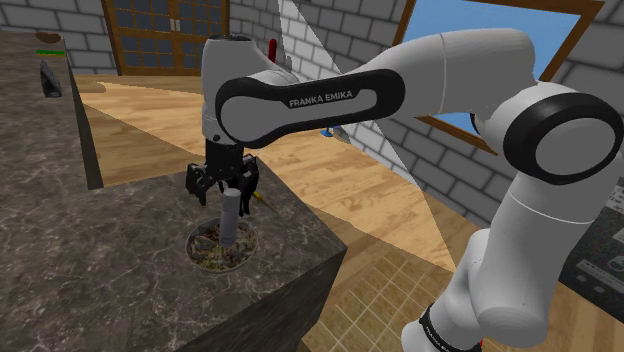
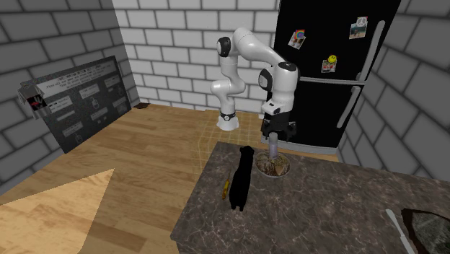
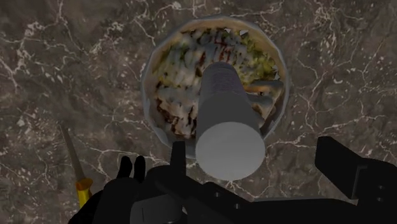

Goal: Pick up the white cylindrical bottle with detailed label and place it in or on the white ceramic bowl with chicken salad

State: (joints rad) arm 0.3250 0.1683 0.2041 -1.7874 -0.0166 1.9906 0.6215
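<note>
The gripper (image 3: 257, 159) hangs just above the bottle (image 3: 228, 121) with its fingers spread wide, one on either side of the bottle's top. A clear gap shows beside one of them, so it has hold of nothing. The pale grey, cylindrical bottle stands upright in the bowl (image 3: 145, 76), its base set among the brown, green and white salad, a little off the middle. The bowl sits on a dark marbled countertop (image 1: 90, 260), near its corner. To the second exterior view's left of the bowl stands a tall black object (image 2: 241, 177), with a yellow-handled knife (image 2: 226, 186) lying just beside it. Close behind the arm rises a black fridge (image 2: 375, 79) dotted with magnets.
</note>
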